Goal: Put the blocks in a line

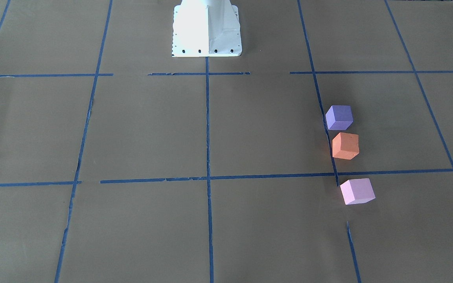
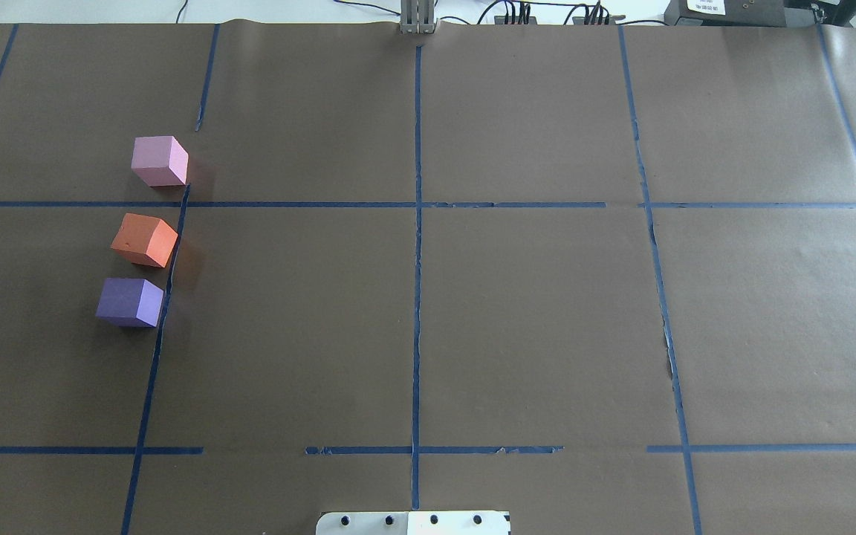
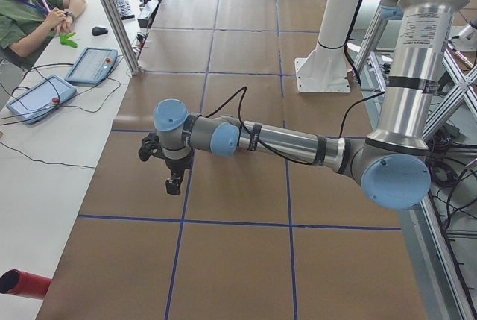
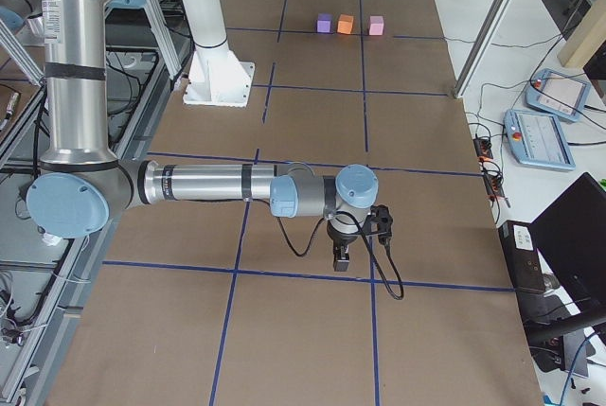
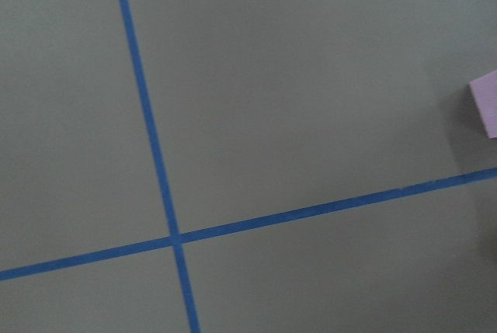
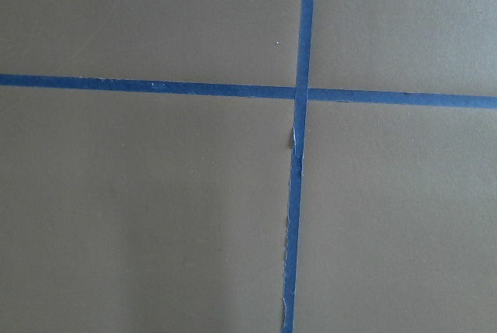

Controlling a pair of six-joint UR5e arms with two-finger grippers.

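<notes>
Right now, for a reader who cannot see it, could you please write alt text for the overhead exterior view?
Three foam cubes stand apart in a near-straight line on the left of a brown table gridded with blue tape: the pink block farthest from the robot's base, the orange block in the middle, the purple block nearest.

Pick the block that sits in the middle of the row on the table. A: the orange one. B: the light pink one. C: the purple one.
A: in the overhead view the orange block lies between the pink block, farther from the robot, and the purple block, nearer to it.
</notes>
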